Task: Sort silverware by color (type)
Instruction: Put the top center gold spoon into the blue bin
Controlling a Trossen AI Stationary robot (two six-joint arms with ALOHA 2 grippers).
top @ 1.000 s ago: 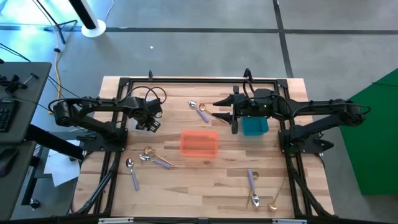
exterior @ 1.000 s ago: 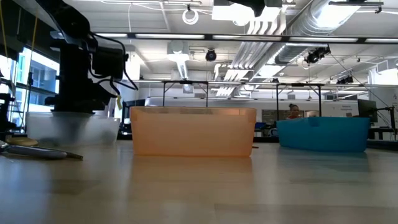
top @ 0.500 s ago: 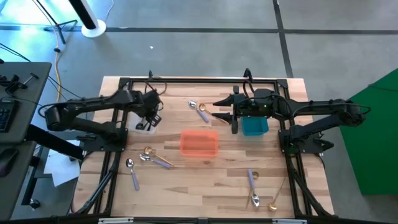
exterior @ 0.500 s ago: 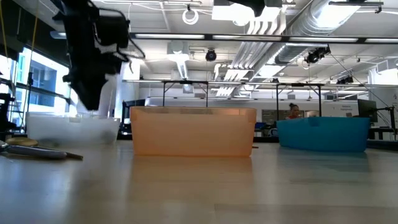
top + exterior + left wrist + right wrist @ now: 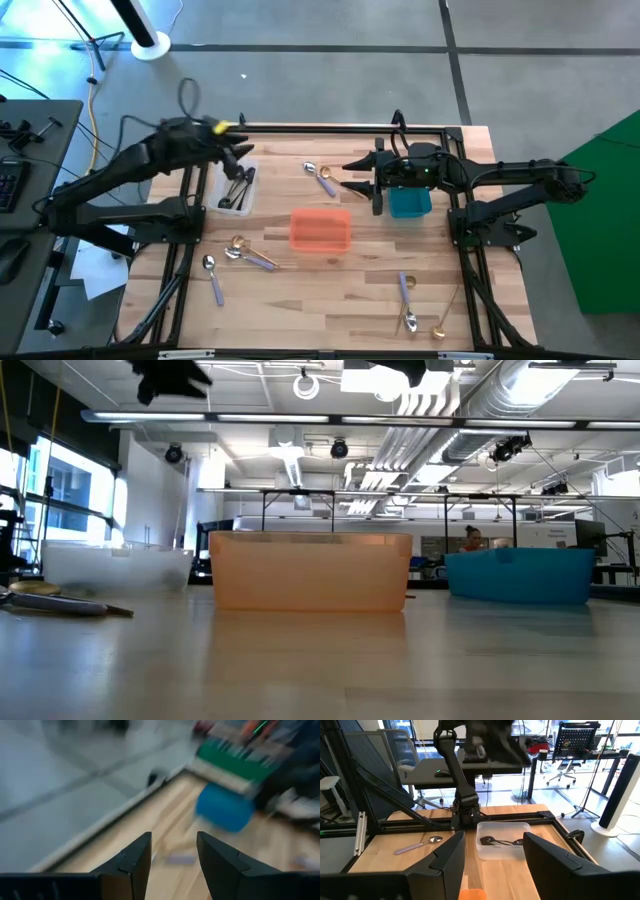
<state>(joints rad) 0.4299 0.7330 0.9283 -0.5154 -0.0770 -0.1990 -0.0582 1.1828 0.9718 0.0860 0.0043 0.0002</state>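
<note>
Bare bench (image 5: 330,295) spans the lower middle; the orange bin (image 5: 320,230) blocks the centre, the teal bin (image 5: 409,203) right of it, the clear bin (image 5: 237,188) upper left.

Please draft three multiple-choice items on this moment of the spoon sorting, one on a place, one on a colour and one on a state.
1. Where do the black spoons lie?
A. In the clear bin
B. In the orange bin
C. On the bare table

2. What colour is the bin beside the right gripper?
A. Red
B. Teal
C. Yellow

3. How do the left gripper's fingers stand?
A. Shut on a spoon
B. Apart, with nothing between them
C. Shut on a bin's rim

Answers: 1 A, the high view shows dark spoons inside the clear bin. 2 B, the teal bin sits by that gripper. 3 B, the left wrist view shows a clear gap between its fingers.
</note>
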